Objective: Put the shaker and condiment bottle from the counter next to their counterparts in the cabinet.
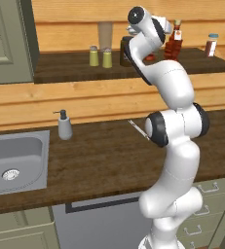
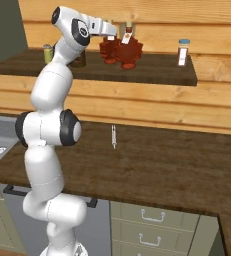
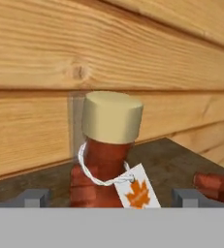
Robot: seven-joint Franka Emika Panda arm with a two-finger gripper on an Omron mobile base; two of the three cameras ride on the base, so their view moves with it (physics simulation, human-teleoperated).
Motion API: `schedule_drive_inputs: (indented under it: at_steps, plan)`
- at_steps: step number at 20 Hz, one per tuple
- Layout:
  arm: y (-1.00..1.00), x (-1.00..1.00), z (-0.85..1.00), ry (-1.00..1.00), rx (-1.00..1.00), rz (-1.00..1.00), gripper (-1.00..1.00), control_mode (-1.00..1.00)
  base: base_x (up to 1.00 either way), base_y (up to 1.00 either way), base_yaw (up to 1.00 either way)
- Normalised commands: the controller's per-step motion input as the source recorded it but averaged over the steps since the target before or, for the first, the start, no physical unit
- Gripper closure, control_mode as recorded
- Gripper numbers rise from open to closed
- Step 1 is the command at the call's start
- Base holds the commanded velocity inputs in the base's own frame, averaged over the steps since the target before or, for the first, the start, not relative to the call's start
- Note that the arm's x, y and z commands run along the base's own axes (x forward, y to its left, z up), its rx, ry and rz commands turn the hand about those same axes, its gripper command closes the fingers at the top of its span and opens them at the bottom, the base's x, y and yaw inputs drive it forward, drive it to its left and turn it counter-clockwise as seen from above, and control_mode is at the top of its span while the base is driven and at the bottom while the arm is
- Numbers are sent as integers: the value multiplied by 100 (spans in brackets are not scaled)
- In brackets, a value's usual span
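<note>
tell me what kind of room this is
A kitchen, rendered rather than real: a steel sink set in a long dark wooden counter, drawers below it, and sauce bottles and shakers on a cabinet floor above.

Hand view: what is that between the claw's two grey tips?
The condiment bottle, red with a tan cap, stands between the tips of the open claw, as the hand view shows.

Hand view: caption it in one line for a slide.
Open gripper straddles the tan-capped red condiment bottle on the cabinet floor, its twin alongside.
</note>
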Motion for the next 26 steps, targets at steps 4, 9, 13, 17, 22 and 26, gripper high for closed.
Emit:
schedule_drive_inputs:
  at_steps: [4,9,13,17,22,26]
  plan:
    - [0,-37,0,-2,0,0,-100,-100,0,0,0]
    - [0,-80,0,-11,0,0,-100,-100,0,0,0]
    - [4,-100,-2,-4,0,1,-100,-100,0,0,0]
    - [12,-100,-7,-4,0,0,-100,-100,0,0,0]
    - [22,-100,-19,-4,0,0,-100,-100,0,0,0]
    - [28,-100,-20,-3,0,0,-100,-100,0,0,0]
